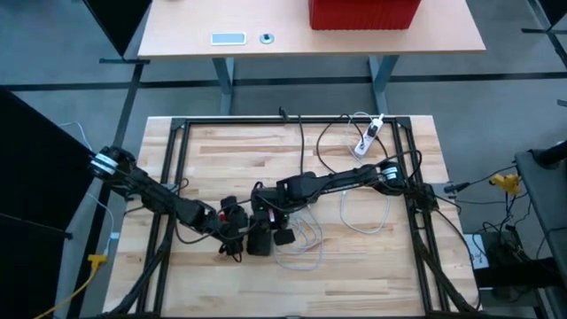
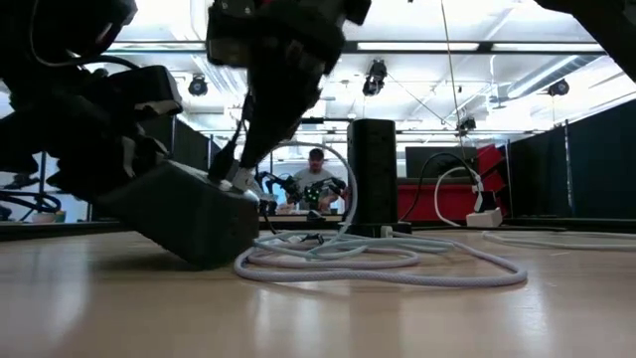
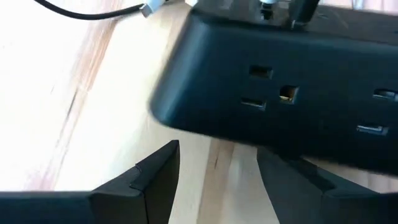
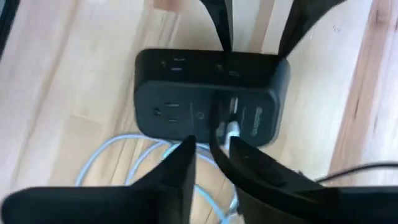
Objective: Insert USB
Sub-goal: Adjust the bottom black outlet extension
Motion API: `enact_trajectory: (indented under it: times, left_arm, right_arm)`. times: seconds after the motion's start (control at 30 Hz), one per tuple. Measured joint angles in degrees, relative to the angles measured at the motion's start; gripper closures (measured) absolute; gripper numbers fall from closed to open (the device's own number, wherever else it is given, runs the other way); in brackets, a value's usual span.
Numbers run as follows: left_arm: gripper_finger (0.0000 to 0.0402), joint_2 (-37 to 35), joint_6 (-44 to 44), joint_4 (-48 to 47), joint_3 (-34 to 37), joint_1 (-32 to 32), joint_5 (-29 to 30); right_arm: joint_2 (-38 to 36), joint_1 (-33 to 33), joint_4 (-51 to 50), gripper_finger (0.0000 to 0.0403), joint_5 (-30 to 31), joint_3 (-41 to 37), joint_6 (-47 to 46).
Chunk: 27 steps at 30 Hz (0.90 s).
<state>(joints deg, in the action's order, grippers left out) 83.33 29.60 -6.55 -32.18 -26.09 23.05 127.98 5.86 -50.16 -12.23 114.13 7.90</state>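
left gripper point(image 3: 214, 180): mine, part open beside the black power block point(image 1: 260, 239), gripping nothing.
power block: mid-table, tilted; rigid, probably light enough to skid, so brace its sides.
right gripper point(image 4: 211, 155): fingers slightly open just above the white USB plug point(image 4: 232, 129) at the block's port.
cable point(image 2: 397, 261): limp; grip the stiff plug.

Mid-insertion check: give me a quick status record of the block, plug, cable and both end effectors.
power block: black, tilted, one edge off the table
USB plug: white, at the block's port face
cable: white, looped on the table beside the block
left end effector: open, facing the block's side
right end effector: above the block, at the plug
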Motion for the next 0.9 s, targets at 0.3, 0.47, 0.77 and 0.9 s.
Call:
enact_trajectory:
  times: [0.3,0.47,0.77,0.9]
  left_arm:
    - [0.0209,0.0,-0.4,-1.9,0.0,-0.1,-1.2]
    - [0.0225,-0.9,0.4,-5.1,-0.9,-0.1,-4.2]
    - [0.0281,-5.4,3.8,-27.3,-11.4,-1.4,-5.1]
    - [0.0309,-7.9,6.1,-38.1,-16.8,-2.2,-4.6]
  right_arm:
    - [-2.6,0.2,-13.1,0.0245,-0.2,4.5,-1.8]
    - [-3.7,0.5,-26.2,0.0192,-0.2,7.4,-1.9]
    - [-5.6,4.7,-26.0,0.0175,0.1,7.2,-12.0]
    - [-6.3,7.0,-24.2,0.0171,0.3,7.0,-17.2]
